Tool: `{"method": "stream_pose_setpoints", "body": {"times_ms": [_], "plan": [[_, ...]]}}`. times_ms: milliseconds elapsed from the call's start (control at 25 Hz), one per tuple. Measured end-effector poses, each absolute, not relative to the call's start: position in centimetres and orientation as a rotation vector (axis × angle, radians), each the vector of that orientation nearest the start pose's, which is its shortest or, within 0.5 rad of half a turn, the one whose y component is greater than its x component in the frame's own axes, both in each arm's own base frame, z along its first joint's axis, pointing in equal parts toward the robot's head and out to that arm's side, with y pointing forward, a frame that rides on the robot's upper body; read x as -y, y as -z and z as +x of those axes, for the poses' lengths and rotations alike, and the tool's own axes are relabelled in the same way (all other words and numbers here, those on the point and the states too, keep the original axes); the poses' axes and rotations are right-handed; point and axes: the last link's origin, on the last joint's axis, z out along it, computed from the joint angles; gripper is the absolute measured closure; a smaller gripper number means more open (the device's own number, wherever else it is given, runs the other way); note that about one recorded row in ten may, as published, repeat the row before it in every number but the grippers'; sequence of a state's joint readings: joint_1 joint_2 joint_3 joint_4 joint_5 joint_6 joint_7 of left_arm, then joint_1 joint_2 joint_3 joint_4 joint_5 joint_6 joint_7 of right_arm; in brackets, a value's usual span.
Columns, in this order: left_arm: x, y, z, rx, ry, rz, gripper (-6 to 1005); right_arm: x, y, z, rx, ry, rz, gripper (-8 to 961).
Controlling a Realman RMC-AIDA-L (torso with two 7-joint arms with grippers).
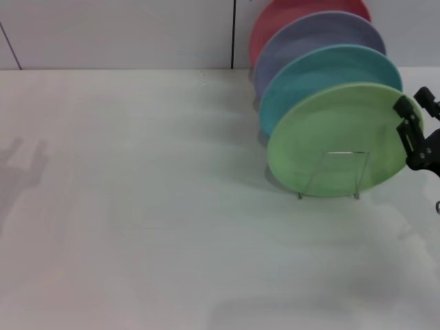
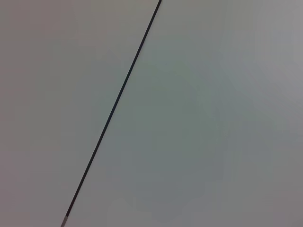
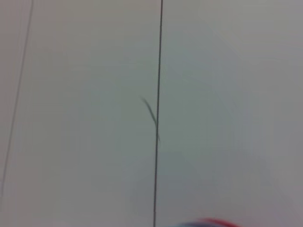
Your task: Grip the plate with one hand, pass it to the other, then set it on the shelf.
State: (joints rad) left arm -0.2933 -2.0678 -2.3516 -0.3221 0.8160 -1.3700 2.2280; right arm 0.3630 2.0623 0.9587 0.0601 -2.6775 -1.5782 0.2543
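The tabletop (image 1: pixel 137 206) fills the left and centre of the head view. At centre right, the plate (image 1: pixel 337 141) stands upright in the shelf (image 1: pixel 330 175), frontmost of a row: turquoise plate (image 1: pixel 309 75), lavender plate (image 1: pixel 302 38), red plate (image 1: pixel 275 17). At the right edge, the right end effector (image 1: pixel 412 117) has its fingers apart around the plate's rim.

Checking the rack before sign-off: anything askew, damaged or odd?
Nothing stands out. The green plate stands on edge in the wire rack, frontmost in a neat row with the turquoise plate, lavender plate and red plate. The right gripper is at its right rim.
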Motion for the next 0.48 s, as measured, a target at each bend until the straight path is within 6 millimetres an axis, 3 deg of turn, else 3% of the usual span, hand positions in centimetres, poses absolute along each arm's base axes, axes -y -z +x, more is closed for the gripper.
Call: {"method": "stream_pose_setpoints", "body": {"times_ms": [280, 360, 480], "plan": [[-30.1, -6.6, -34.5, 0.696, 1.165, -1.543, 481, -24.9, -2.7, 29.5, -0.144, -1.202, -1.592, 650], [-29.7, -6.9, -34.7, 0.676, 1.162, -1.537, 482, -23.1, -5.0, 30.4, -0.133, -1.259, -1.411, 647], [-29.5, -7.1, -34.8, 0.663, 1.154, -1.533, 478, -22.6, -6.1, 31.4, -0.164, -1.247, -1.332, 644]]}}
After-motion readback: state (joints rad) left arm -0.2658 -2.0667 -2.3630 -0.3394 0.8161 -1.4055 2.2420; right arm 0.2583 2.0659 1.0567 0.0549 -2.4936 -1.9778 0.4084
